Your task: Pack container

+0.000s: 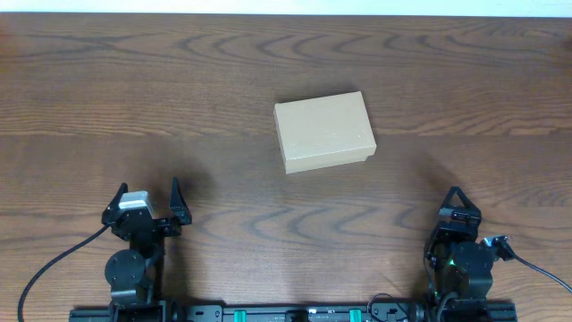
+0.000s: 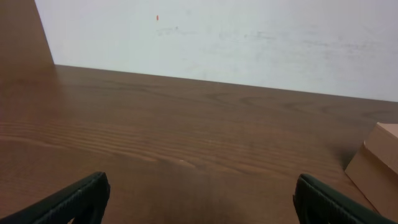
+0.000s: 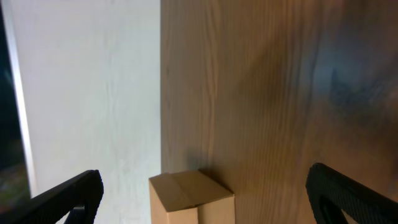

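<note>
Nearest edge: black mounting rail (image 1: 286, 313) with green fittings, thin black cables (image 1: 40, 282) looping off the arm bases.

Just beyond, on the left: black two-finger left gripper (image 1: 148, 190), jaws spread wide, nothing between them. Same in left wrist view: dark fingers (image 2: 78, 200) in the two lower corners, only bare wood in the gap. Released, empty.

On the right, level with it: black right gripper (image 1: 458, 201), turned on edge under the overhead camera, so spread hard to judge from above. In right wrist view, fingers (image 3: 65, 199) far apart at the frame's lower corners, clasping nothing.

Farther out, near the table's middle and a little toward the right arm's side: small rectangular tan cardboard container (image 1: 323, 131). Rests flat on the dark brown wood-grain table (image 1: 179, 89), lid on top and closed, sides plain, skewed slightly against the table edge. Well apart from both grippers, touched by neither. Only one corner (image 2: 379, 162) in left wrist view, at the right border; seen far off between the fingers in right wrist view (image 3: 189, 199).

Farthest: white wall (image 2: 249, 37) behind the far table edge, small red speck (image 2: 157, 17) high on it.
</note>
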Controlling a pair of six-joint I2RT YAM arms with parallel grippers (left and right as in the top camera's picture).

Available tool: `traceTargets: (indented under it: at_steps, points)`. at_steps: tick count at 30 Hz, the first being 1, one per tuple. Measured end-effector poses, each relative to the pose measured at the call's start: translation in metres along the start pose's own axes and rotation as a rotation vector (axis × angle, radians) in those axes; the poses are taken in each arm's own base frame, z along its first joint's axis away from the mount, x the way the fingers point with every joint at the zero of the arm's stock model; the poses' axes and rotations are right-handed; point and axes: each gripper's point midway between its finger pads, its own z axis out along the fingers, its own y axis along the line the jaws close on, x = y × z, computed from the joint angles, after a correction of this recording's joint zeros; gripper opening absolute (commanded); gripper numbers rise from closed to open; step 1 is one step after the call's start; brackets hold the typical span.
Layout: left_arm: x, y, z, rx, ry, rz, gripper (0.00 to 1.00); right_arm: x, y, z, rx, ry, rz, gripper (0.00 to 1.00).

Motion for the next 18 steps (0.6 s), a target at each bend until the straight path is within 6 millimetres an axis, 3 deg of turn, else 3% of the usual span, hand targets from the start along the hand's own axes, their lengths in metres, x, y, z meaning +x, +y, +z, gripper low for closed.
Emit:
traceTargets:
  at_steps: [12,15,18]
  points:
    - [0.0,0.0,0.0,0.0,0.0,0.0,0.95,0.001,-0.003,0.004,-0.002,-0.007,-0.032,0.99]
    - [0.0,0.0,0.0,0.0,0.0,0.0,0.95,-0.003,0.007,0.004,-0.045,-0.027,-0.023,0.99]
    - [0.0,0.0,0.0,0.0,0.0,0.0,0.95,-0.007,0.031,0.002,-0.143,-0.05,-0.007,0.99]
